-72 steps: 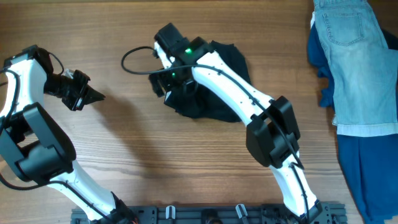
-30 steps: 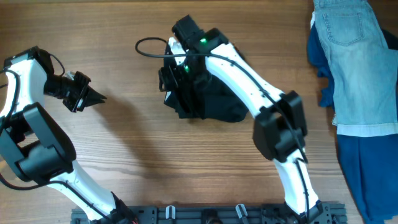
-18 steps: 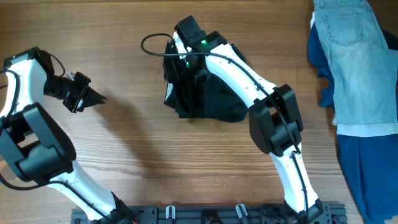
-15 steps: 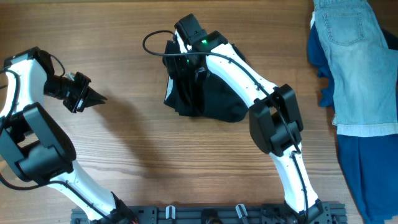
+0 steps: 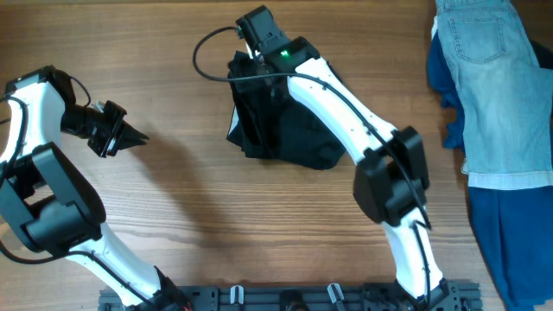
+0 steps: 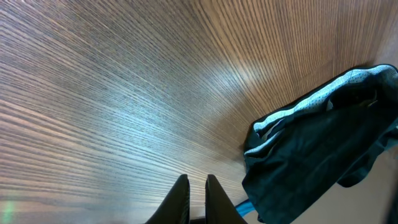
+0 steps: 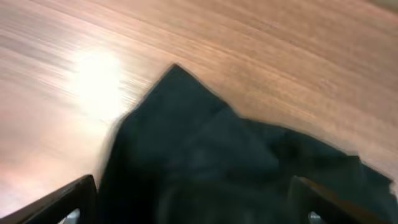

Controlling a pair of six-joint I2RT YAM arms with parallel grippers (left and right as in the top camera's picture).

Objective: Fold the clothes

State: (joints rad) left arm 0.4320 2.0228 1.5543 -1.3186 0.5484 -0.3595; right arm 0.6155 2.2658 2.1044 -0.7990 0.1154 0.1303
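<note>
Compared with half a second ago, the right pincer (image 7: 193, 208) has been drawn toward the far edge of the desk (image 5: 173, 216), and the clothes (image 5: 289, 125) beneath it lie much as before. Its fingers are seen wide apart in the blurred wrist view, with black cloth filling the gap. The left pincer (image 6: 197, 190) is nearly closed and empty, well apart from the clothes. Its camera shows a pale hem (image 6: 292, 109).
</note>
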